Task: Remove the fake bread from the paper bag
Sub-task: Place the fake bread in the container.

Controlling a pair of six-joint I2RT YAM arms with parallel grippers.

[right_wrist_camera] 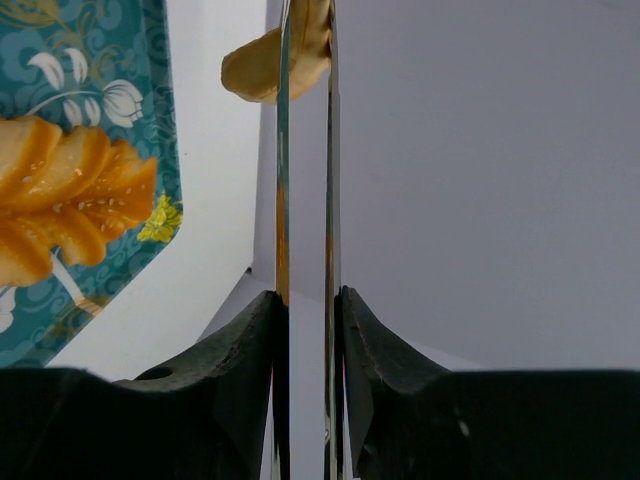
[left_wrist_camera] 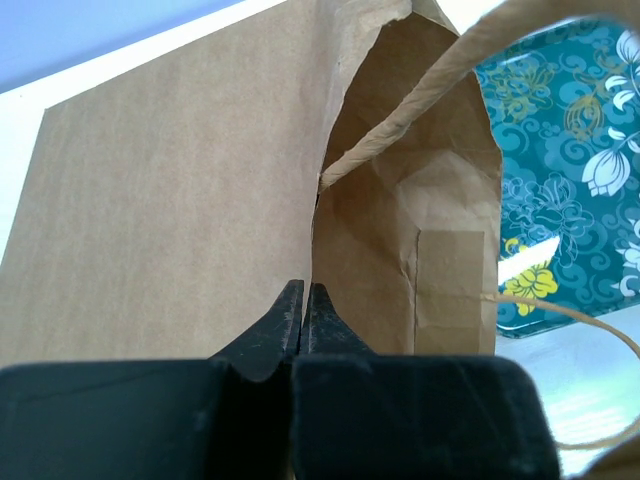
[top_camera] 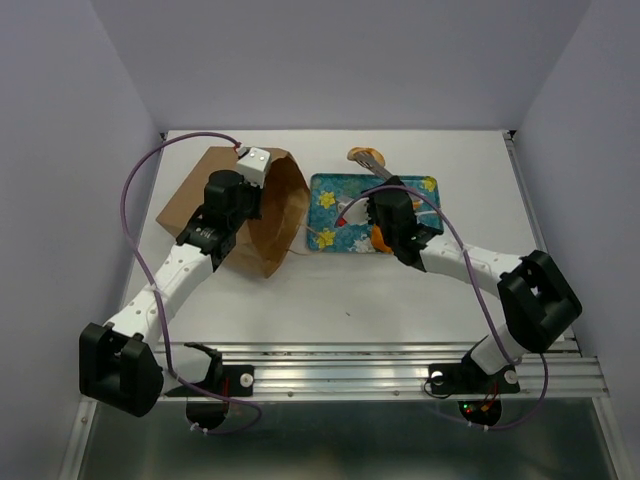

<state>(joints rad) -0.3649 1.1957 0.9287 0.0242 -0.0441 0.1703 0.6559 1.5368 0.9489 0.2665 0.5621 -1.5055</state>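
Two pieces of the fake bread show. The braided loaf (right_wrist_camera: pixel 70 195) lies on the teal floral tray (top_camera: pixel 325 190), at its near edge under my right arm. A small pastry (right_wrist_camera: pixel 262 65) is just past the tray's far edge, pinched at the tips of metal tongs (right_wrist_camera: pixel 283 180). Croissant or roll, I cannot tell, nor whether it is lifted off the white table (top_camera: pixel 400 300). Right gripper (right_wrist_camera: pixel 307 300) is clenched around the tongs.

The paper bag (left_wrist_camera: pixel 170 200) lies on its side just left of the tray, mouth open toward it, one cord handle (left_wrist_camera: pixel 420 110) reaching the tray's left edge. Left gripper (left_wrist_camera: pixel 303 300) is clamped on the bag's rim, jaws together on the paper wall.
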